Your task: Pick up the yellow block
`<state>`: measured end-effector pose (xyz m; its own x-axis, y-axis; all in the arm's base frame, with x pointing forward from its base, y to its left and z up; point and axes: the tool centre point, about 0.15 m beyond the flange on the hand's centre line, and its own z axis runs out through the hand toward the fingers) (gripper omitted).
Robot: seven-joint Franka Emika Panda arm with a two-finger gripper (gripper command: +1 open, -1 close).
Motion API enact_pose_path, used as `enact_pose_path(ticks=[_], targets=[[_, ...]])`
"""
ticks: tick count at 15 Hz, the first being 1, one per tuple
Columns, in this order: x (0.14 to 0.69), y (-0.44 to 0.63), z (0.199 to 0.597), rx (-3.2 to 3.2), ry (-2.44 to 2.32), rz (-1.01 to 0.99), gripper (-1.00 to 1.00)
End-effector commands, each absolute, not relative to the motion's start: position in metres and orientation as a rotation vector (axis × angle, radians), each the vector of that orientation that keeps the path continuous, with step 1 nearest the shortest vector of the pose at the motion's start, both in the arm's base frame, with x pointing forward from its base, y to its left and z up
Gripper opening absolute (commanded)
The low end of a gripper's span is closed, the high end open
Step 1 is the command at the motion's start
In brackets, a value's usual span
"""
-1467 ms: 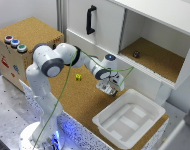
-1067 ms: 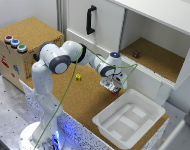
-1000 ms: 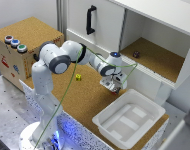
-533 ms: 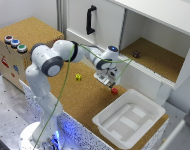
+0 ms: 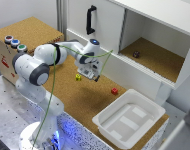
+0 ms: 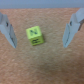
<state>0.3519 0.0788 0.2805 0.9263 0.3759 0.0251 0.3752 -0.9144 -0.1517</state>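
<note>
One arm reached over the cork table (image 5: 90,102), its gripper (image 5: 91,76) hanging above the surface with the jaws spread apart and nothing between them but air. The yellow block (image 5: 78,77) lay flat on the cork, just beside the gripper on the exterior view's left, not touching it. In the wrist view the block (image 6: 34,35) sat on the cork between the two fingers (image 6: 73,29), somewhat nearer one of them, with clear space on both sides; dark marks showed on its faces, the one on top a letter N. A red cube (image 5: 114,91) rested on the cork to the exterior view's right of the block, well apart from it and near the white tray (image 5: 106,122). The tray stood at the table's edge, beyond the red cube from the block. Behind the block rose a white cabinet (image 5: 145,30) with a black handle (image 5: 89,19) on its closed door and an open compartment holding a small dark object (image 5: 136,54). Far from the block on the exterior view's left stood a box (image 5: 10,57) with three coloured buttons (image 5: 15,43) on top.
</note>
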Motion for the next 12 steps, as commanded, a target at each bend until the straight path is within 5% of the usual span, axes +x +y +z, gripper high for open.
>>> enact_pose_path(ticks=[1,12], targets=[[0.353,0.146,0.251,-2.931,-0.795,0.004,1.0],[0.416,0.132,0.227,-2.971,-0.773,-0.11,1.0]])
